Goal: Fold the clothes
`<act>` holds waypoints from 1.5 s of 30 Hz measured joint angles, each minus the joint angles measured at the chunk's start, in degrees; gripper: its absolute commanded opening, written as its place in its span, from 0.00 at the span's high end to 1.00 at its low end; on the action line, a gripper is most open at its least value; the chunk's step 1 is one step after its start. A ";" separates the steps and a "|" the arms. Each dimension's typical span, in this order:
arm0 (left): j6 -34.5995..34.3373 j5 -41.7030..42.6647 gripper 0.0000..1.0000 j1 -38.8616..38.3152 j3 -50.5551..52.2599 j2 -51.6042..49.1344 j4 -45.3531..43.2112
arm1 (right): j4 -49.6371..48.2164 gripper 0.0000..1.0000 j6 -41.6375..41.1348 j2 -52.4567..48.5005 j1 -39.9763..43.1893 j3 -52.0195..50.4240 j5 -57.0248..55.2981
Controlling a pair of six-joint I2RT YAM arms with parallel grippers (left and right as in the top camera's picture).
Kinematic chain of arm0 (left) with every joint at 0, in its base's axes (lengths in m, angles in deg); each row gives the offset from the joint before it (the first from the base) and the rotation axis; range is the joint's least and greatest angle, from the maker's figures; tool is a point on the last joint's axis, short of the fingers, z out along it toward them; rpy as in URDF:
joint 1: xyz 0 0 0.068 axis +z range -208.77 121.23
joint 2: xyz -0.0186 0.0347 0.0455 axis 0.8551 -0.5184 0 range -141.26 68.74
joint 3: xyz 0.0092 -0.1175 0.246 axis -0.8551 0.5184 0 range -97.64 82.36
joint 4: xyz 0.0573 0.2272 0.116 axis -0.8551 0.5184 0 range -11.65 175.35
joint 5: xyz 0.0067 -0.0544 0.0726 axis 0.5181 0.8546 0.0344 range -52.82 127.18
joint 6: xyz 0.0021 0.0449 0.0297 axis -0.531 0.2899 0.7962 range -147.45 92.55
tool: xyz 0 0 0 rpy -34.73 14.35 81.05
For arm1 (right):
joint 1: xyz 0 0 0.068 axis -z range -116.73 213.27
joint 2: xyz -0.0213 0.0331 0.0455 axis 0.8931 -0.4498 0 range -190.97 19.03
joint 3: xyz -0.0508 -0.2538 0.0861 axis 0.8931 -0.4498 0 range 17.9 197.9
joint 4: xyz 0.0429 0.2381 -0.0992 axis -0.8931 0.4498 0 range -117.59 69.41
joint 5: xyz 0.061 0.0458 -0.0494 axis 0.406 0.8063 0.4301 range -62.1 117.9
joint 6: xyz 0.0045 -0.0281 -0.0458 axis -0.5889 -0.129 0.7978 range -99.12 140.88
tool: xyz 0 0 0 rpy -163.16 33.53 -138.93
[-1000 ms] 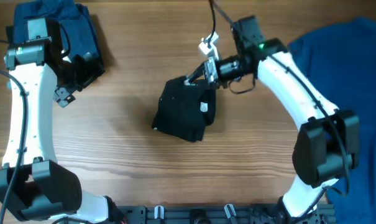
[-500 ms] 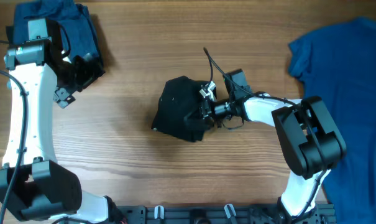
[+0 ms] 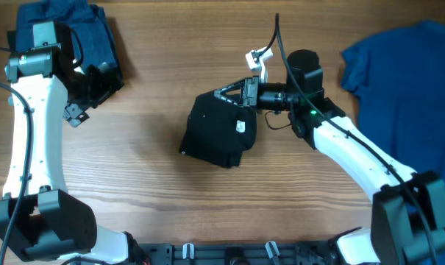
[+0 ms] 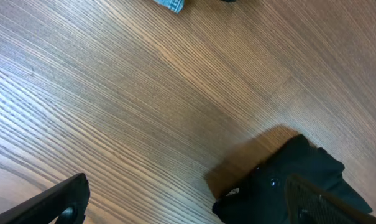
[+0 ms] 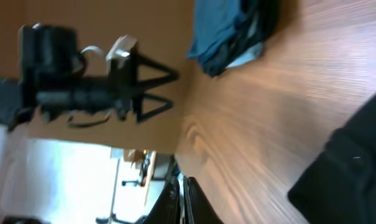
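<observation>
Right gripper [image 3: 226, 93], shut in the air above the black shirt [image 3: 215, 136] bundled mid-way across the table [image 3: 134, 177], shows no cloth between its fingers, so a pull could slip off or drag the bundle loose.

Crumpled shirt [image 3: 216, 140] centre; pile [image 3: 97, 37] (perhaps 2 shirts) back-left; spread shirt [image 3: 413, 103] right.

Crumpled black T-shirt [image 3: 215, 136] centre, flat blue T-shirt [image 3: 410, 96] right
</observation>
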 measured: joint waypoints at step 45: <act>0.00 0.07 0.00 0.00 0.02 0.00 0.57 | 9.51 0.46 -7.91 -6.08 -8.24 -0.13 -9.11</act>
